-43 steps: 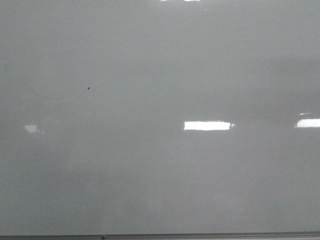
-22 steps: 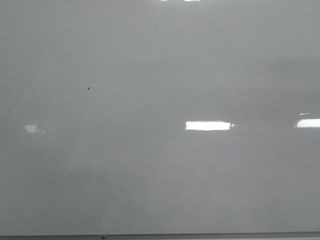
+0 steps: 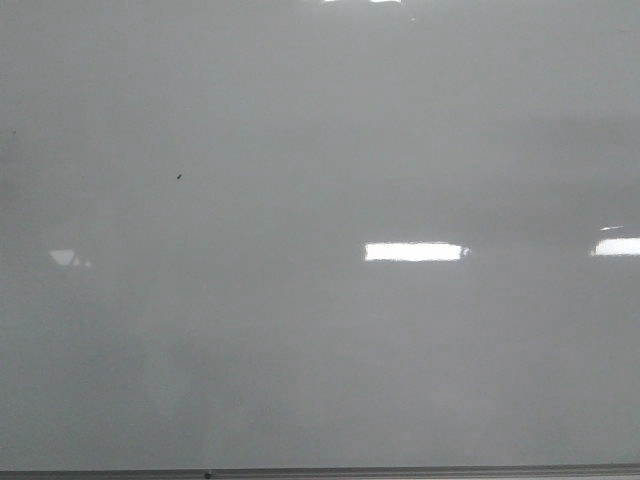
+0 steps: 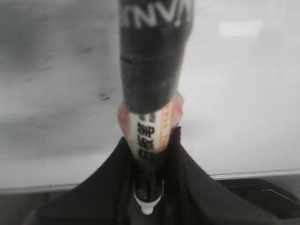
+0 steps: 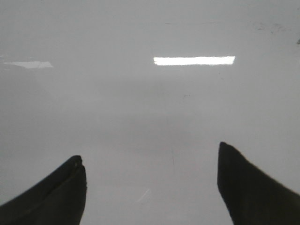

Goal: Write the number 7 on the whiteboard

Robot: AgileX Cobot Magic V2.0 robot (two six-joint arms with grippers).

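Observation:
The whiteboard [image 3: 320,330] fills the front view, glossy pale grey with bright light reflections and a thin grey rim along the bottom. No number 7 shows on it; only a tiny dark speck [image 3: 179,177] marks it. Neither gripper shows in the front view. In the left wrist view my left gripper [image 4: 150,154] is shut on a marker [image 4: 150,131] with a black cap end and a white printed barrel, pointing at the whiteboard [image 4: 243,93]. In the right wrist view my right gripper [image 5: 150,161] is open and empty, facing the whiteboard [image 5: 150,108].
Faint smudges [image 4: 104,97] show on the board in the left wrist view. The board's bottom rim [image 4: 253,174] runs behind the left fingers, with a dark area below it.
The light reflections on the board shift very slightly; nothing else visibly changes.

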